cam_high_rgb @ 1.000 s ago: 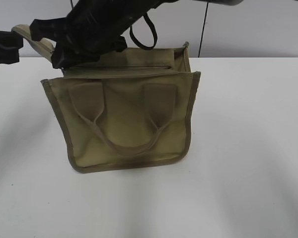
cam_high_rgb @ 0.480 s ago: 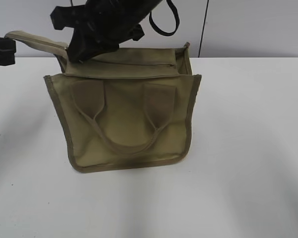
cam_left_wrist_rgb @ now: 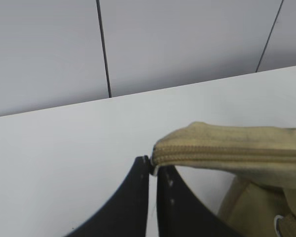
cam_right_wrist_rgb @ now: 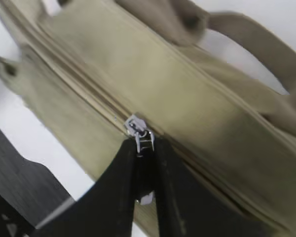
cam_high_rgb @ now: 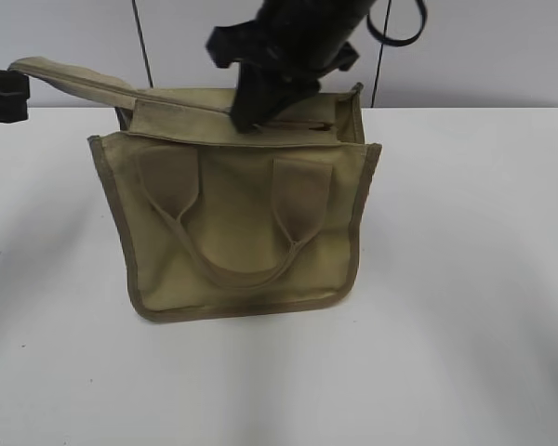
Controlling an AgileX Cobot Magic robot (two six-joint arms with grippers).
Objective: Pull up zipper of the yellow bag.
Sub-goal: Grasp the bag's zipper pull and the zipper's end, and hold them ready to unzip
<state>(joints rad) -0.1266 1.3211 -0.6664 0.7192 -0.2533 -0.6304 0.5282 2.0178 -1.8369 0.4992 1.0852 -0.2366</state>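
Note:
The yellow bag stands upright on the white table, handles facing me. Its zipper runs along the top. My left gripper is at the far left edge, shut on the tail end of the zipper tape, holding it stretched out left of the bag. My right gripper reaches down onto the bag's top, right of the middle, shut on the silver zipper pull; the slider shows just above the fingertips in the right wrist view.
The white table spreads around the bag. A pale wall with dark vertical seams stands behind. A black cable loop hangs from the right arm.
My right gripper has moved rightward along the bag's top with the zipper pull, from the left corner to right of the middle. The left gripper has held still with the tape end.

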